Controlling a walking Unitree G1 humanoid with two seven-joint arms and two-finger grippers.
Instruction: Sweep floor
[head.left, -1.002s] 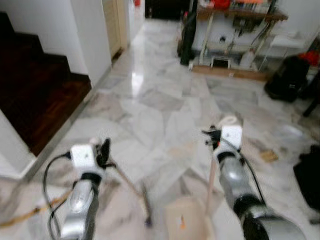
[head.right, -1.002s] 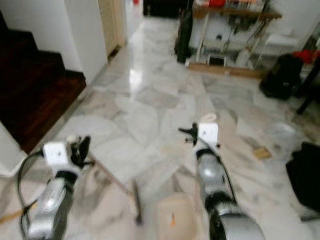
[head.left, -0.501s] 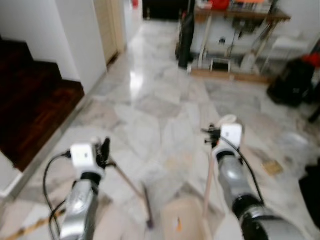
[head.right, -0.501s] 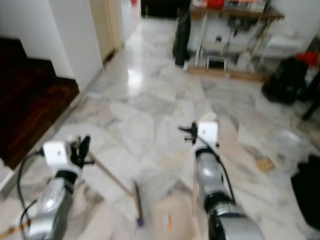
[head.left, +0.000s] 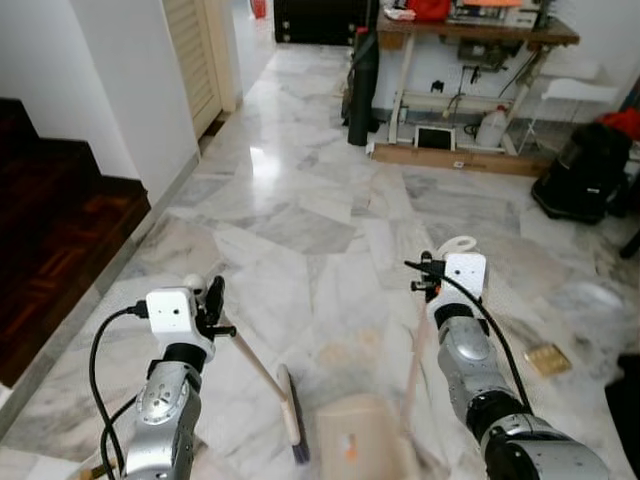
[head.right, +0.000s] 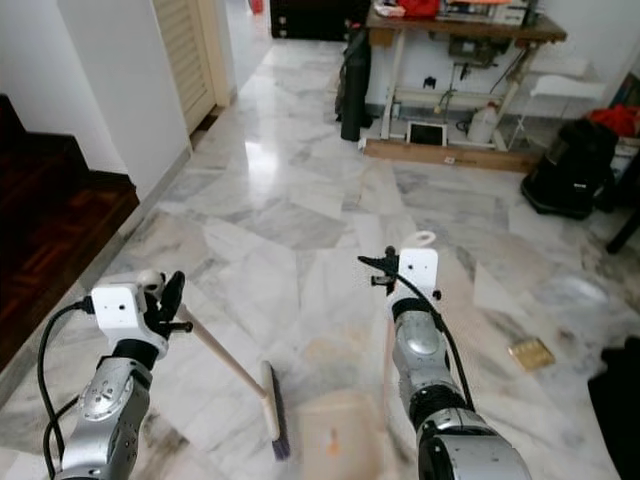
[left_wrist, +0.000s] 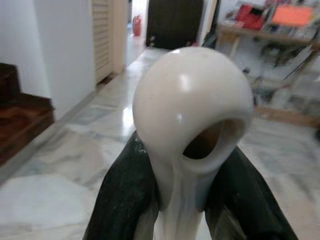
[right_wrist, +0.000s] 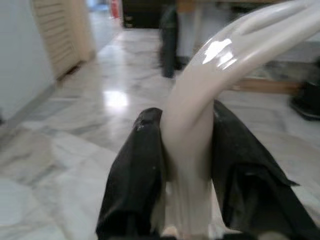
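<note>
The broom handle (left_wrist: 192, 130) is grasped by the left gripper (head.left: 208, 303), its brush head (head.left: 292, 428) resting on the near marble floor (head.left: 300, 215). The dustpan handle (right_wrist: 210, 90) is clenched by the right gripper (head.left: 428, 276); the dustpan (head.left: 358, 440) sits just right of the brush.

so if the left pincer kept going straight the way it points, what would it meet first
Judging by its wrist view, the left pincer, shut on the broom handle, points over open marble floor toward the dark doorway at the far end. Nothing stands in that line as far as shown, though depth is unclear.
</note>
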